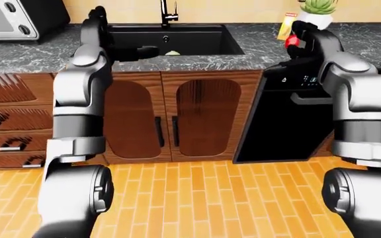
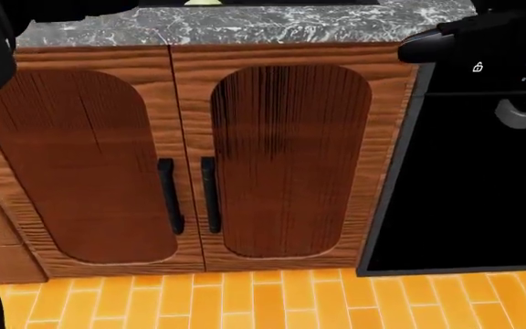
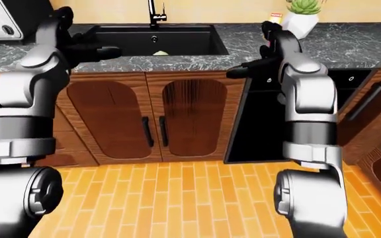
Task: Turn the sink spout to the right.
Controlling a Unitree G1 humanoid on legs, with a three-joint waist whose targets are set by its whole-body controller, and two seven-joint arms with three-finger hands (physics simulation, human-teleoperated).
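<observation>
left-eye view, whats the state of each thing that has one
cabinet doors: both shut
drawers: shut
dishwasher: door shut
spout: upright above the sink, untouched
left robot hand: raised, open, empty
right robot hand: raised, open, empty

Both arms raised, elbows bent, forearms roughly vertical in the eye views. Left hand (image 1: 108, 42) at upper left of the left-eye view, fingers spread, one finger (image 1: 141, 50) sticking out level toward view right. Right hand (image 3: 270, 47) up at about the same height, fingers apart, one finger (image 3: 240, 72) pointing toward view left. Neither hand closed round anything. Grey upper-arm and forearm shells, black hands. Left shoulder joint (image 1: 78, 193) and right shoulder joint (image 3: 303, 198) bulk large at the bottom corners of the eye views. Head view catches black hand parts at the top corners and bits of the arms at the sides, right fingertip (image 2: 428, 42) at upper right.
</observation>
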